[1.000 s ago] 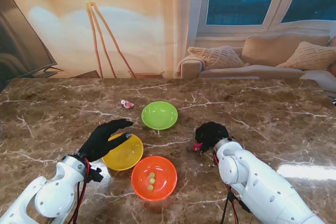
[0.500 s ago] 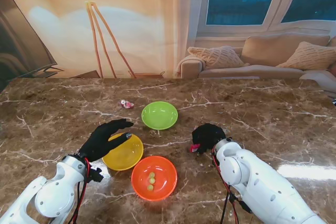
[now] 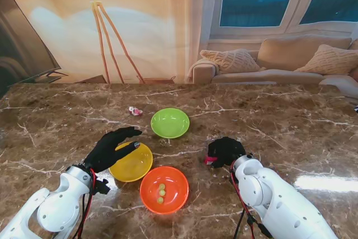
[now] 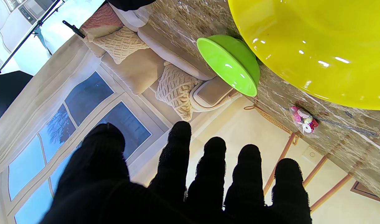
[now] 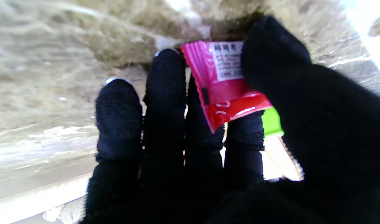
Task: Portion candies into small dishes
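From my stand view only a red tip of the candy packet (image 3: 209, 160) shows, the rest buried under my right hand (image 3: 225, 150), which pinches it thumb against fingers just to the right of the orange dish (image 3: 176, 194). Its printed label is too blurred to read, and I cannot tell which way its long axis runs. My left hand (image 3: 112, 148) hovers splayed, holding nothing, over the yellow dish (image 3: 134, 167) beside the orange dish on the desk (image 3: 56, 132).

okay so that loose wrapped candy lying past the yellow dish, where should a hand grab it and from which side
Pinch the candy across its plump middle, coming straight down from above. It lies flat on the table, apart from the green dish and yellow dish, so nothing crowds it. The open left hand is nearer; the right hand already holds a red packet.
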`<action>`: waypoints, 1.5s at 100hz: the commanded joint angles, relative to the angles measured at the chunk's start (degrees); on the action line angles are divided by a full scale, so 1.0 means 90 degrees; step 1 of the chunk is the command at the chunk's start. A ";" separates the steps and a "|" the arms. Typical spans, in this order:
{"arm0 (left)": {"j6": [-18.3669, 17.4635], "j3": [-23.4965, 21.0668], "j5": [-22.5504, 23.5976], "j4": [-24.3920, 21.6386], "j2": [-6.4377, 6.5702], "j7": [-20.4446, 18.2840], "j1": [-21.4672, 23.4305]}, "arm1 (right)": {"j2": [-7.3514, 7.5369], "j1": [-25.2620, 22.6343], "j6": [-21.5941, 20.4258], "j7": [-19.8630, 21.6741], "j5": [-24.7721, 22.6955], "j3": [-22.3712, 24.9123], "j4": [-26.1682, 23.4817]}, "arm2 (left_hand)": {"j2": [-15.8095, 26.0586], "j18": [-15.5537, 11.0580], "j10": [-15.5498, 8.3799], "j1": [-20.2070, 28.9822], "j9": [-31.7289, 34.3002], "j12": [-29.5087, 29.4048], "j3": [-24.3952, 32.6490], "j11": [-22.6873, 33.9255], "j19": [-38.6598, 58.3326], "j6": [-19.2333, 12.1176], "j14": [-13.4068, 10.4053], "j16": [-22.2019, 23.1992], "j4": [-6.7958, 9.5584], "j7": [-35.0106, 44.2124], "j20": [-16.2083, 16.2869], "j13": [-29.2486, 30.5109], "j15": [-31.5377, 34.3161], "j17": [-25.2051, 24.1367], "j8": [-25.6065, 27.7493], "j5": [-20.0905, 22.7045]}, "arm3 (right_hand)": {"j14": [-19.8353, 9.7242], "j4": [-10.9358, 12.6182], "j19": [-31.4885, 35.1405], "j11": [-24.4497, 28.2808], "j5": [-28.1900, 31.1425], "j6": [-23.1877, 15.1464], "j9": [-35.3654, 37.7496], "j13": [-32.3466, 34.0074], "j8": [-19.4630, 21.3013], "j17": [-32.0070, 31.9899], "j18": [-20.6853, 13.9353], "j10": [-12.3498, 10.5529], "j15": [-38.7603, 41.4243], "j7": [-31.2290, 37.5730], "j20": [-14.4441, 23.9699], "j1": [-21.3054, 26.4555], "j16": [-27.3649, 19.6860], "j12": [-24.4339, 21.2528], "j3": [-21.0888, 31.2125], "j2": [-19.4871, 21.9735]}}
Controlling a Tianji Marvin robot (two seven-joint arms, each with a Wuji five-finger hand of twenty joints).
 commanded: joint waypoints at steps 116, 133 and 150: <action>0.0100 0.0001 -0.0043 0.0008 0.0000 -0.0043 0.0002 | -0.0805 0.3014 0.0543 -0.0364 0.1235 -0.2249 0.1261 | 0.0334 0.0002 -0.0016 -0.0072 -0.0216 -0.0108 -0.0152 -0.0123 -0.0254 -0.0127 -0.0143 -0.0077 -0.0124 0.0004 0.0122 -0.0138 -0.0121 0.0023 0.0058 -0.0036 | -0.0015 0.0395 0.0781 0.0169 0.0021 -0.0368 0.0203 0.0134 -0.0437 -0.0149 -0.0065 -0.0004 0.0367 0.0256 0.0450 -0.0022 0.0106 0.0051 0.0160 0.1440; 0.0113 -0.0007 -0.0063 0.0005 0.0002 -0.0069 -0.0002 | -0.0936 0.3312 0.0694 -0.0271 0.1444 -0.2514 0.1515 | 0.0332 0.0004 -0.0007 -0.0077 -0.0216 -0.0108 -0.0155 -0.0122 -0.0259 -0.0121 -0.0147 -0.0078 -0.0125 0.0002 0.0124 -0.0141 -0.0123 0.0025 0.0058 -0.0040 | -0.0054 0.0347 0.0817 0.0143 -0.0093 -0.0230 0.0127 -0.0024 -0.0694 -0.0260 -0.0100 -0.0042 0.0421 0.0117 0.0446 -0.0118 0.0131 0.0116 0.0028 0.1538; 0.0120 -0.0020 -0.0067 0.0002 0.0001 -0.0068 0.0003 | -0.1039 0.3466 0.0789 -0.0224 0.1613 -0.2679 0.1733 | 0.0336 -0.0003 -0.0013 -0.0077 -0.0219 -0.0109 -0.0154 -0.0125 -0.0262 -0.0127 -0.0149 -0.0077 -0.0125 0.0000 0.0127 -0.0134 -0.0120 0.0027 0.0057 -0.0044 | -0.0064 0.0302 0.0808 0.0104 -0.0115 -0.0169 0.0075 -0.0098 -0.0853 -0.0283 -0.0114 -0.0043 0.0418 0.0133 0.0415 -0.0126 0.0115 0.0126 -0.0066 0.1540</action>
